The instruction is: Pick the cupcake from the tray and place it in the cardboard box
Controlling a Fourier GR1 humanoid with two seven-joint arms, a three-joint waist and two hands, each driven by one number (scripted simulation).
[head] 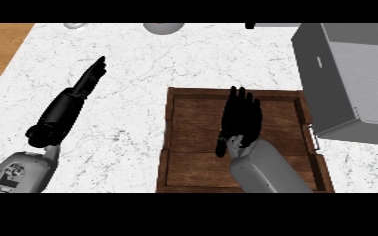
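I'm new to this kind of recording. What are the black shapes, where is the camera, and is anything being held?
The camera sits at the robot's head, looking steeply down at a marble counter. The black shapes are its hands on grey forearms. The left hand rests open over the bare counter. The right hand is open, fingers straight, over a wooden tray. A grey box stands at the right. No cupcake shows; it may be hidden under the right hand. Neither hand visibly holds anything.

- No text, label, brand, number or sign can be read on anything here.
- Every surface in view shows no legible lettering.
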